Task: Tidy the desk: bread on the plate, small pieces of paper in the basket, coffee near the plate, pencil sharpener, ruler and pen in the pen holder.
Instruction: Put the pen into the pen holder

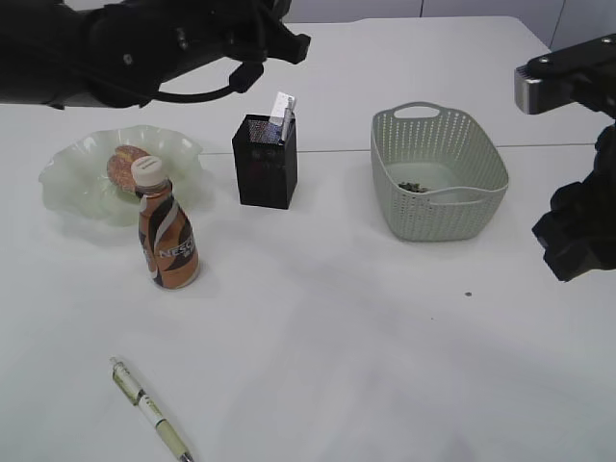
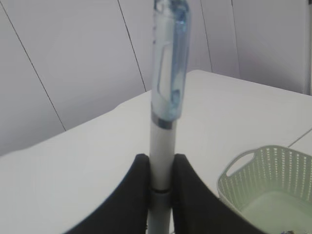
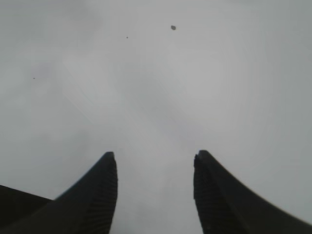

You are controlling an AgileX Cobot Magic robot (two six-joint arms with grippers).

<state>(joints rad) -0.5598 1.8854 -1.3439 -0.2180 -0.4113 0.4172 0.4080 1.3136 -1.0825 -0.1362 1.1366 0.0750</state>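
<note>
White counter (image 1: 366,366) fills the exterior view, and the black mesh pen holder (image 1: 265,162) serves as its landmark. Left of the holder, the bread (image 1: 125,166) already lies on the pale green plate (image 1: 67,188), and the Nescafé coffee bottle (image 1: 168,239) stands just in front of that plate, so both steps look done. Right of the holder, the grey basket (image 1: 438,173) holds a few dark scraps that may be the paper pieces. Something pale sticks up from the holder, perhaps the ruler; I cannot confirm it, and no pencil sharpener can be made out. Well in front of the holder, one pen (image 1: 149,409) lies on the counter, its tip cut off by the frame edge, so it is left to do. The left arm hangs above the holder, its hand lost in dark blur.

From the left wrist, the left hand (image 2: 161,195) is clamped on a second pen (image 2: 165,97), white-barrelled with a clear blue cap, held upright; the basket's rim (image 2: 243,168) shows at lower right, the holder is out of sight.

From the right wrist, the right hand (image 3: 156,190) is partly open and empty above bare counter with a few specks.
</note>
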